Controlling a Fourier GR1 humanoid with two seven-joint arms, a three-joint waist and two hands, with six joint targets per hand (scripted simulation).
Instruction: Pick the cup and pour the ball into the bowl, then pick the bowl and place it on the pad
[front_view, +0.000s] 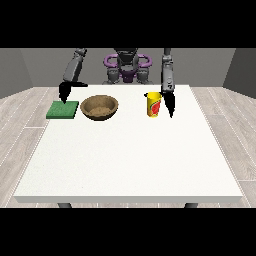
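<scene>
A yellow cup (153, 104) with a red mark stands upright on the table's far right part. The hand at the view's right (169, 102) hangs just beside the cup's right side, fingers straight and pointing down; whether it touches the cup I cannot tell. A brown wooden bowl (99, 107) sits left of the cup, near the table's far middle. A green square pad (63, 109) lies flat left of the bowl. The hand at the view's left (65, 91) hovers above the pad's far edge, fingers hanging down, holding nothing. No ball shows; the cup's inside is hidden.
The white table (130, 160) stretches wide toward the camera in front of the objects. The robot's torso (127, 67) stands behind the far edge. Grey floor surrounds the table.
</scene>
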